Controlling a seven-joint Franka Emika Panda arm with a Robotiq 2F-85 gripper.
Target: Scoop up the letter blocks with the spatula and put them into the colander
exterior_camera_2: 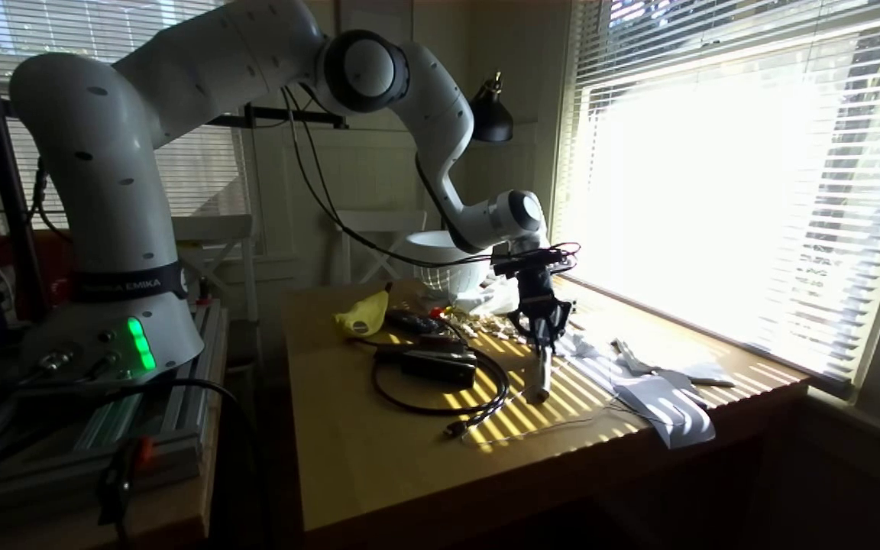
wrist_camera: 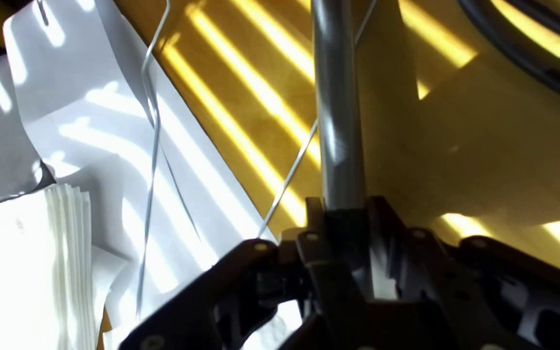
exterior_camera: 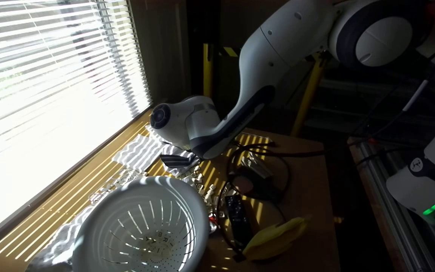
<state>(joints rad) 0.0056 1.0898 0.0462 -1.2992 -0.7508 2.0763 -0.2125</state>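
Observation:
My gripper (wrist_camera: 344, 218) is shut on the spatula's metal handle (wrist_camera: 338, 112), which runs up the wrist view. In an exterior view the gripper (exterior_camera_2: 544, 332) is low over the table and the handle (exterior_camera_2: 544, 374) slants down close to the wood. A dark striped blade (exterior_camera: 175, 161), apparently the spatula's, shows under the wrist in an exterior view; the gripper is hidden there by the arm. Small pale letter blocks (exterior_camera: 207, 194) lie scattered beside the white colander (exterior_camera: 96, 223). Some letters (exterior_camera: 161, 241) show at its bottom. The colander (exterior_camera_2: 444, 279) stands behind the blocks (exterior_camera_2: 490, 326).
White papers (exterior_camera_2: 665, 405) lie by the window side. A thin wire (wrist_camera: 151, 155) crosses them. A black device (exterior_camera_2: 440, 365) with a looped cable, a dark remote (exterior_camera: 238, 217) and a yellow banana-shaped thing (exterior_camera: 276, 240) are on the table. Crumpled foil (exterior_camera: 60, 243) lies beside the colander.

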